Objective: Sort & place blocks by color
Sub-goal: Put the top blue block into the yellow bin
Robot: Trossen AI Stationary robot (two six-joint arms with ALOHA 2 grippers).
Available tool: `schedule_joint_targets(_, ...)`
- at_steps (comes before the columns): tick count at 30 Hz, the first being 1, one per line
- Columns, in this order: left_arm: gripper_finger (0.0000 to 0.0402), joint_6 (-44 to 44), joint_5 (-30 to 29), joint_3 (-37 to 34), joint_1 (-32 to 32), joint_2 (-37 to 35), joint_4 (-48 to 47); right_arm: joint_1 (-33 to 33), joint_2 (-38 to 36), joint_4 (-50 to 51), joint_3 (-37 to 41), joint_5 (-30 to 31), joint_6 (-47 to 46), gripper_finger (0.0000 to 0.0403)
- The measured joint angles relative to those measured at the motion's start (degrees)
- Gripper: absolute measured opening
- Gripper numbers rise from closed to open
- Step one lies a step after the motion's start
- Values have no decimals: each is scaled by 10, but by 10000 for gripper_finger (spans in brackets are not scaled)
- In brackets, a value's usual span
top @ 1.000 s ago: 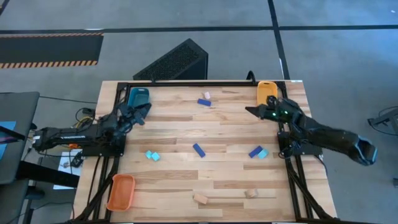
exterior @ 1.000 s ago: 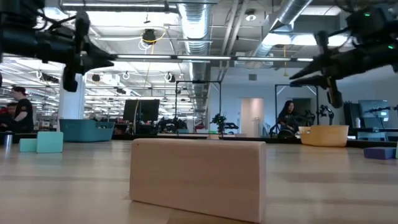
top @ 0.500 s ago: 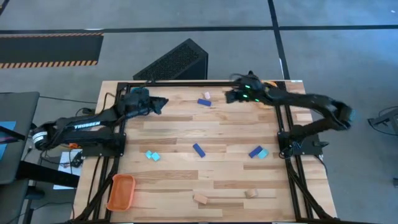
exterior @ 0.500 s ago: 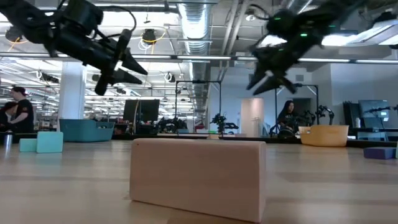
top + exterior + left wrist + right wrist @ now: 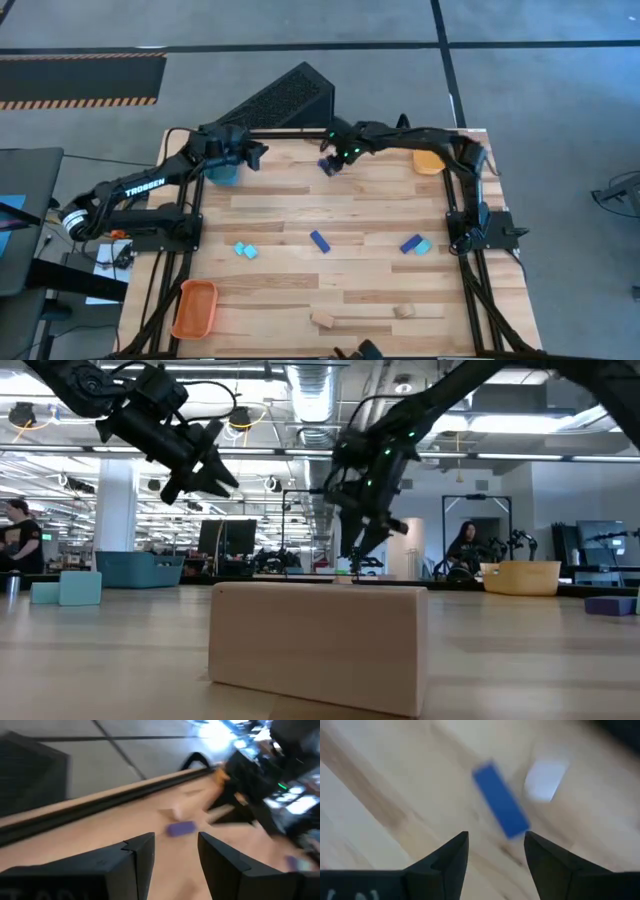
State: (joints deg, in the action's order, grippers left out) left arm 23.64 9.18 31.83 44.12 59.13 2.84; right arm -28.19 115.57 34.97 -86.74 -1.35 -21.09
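Just ahead of the right gripper (image 5: 495, 851), whose fingers are parted and empty, a dark blue block (image 5: 500, 813) lies on the table. Judged light, rigid; best pinched across its narrow sides.

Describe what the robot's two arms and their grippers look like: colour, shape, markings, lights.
Both arms are black, slender and jointed. The left arm carries white TROSSEN lettering. A green light glows near the right gripper. The left gripper has two dark, wedge-shaped fingers; so does the right.

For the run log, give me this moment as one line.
right gripper: open over blue block | left gripper: open, above teal tray | holding: nothing
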Motion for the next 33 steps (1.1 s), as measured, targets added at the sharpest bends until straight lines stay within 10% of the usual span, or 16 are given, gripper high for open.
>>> schedule_joint_targets(20,134,-2,-142,0,2,0,-98,4,79,5,-68,72,107,221)
schedule_joint_targets(33,134,7,-120,0,2,0,-124,-12,85,37,-68,-16,140,211)
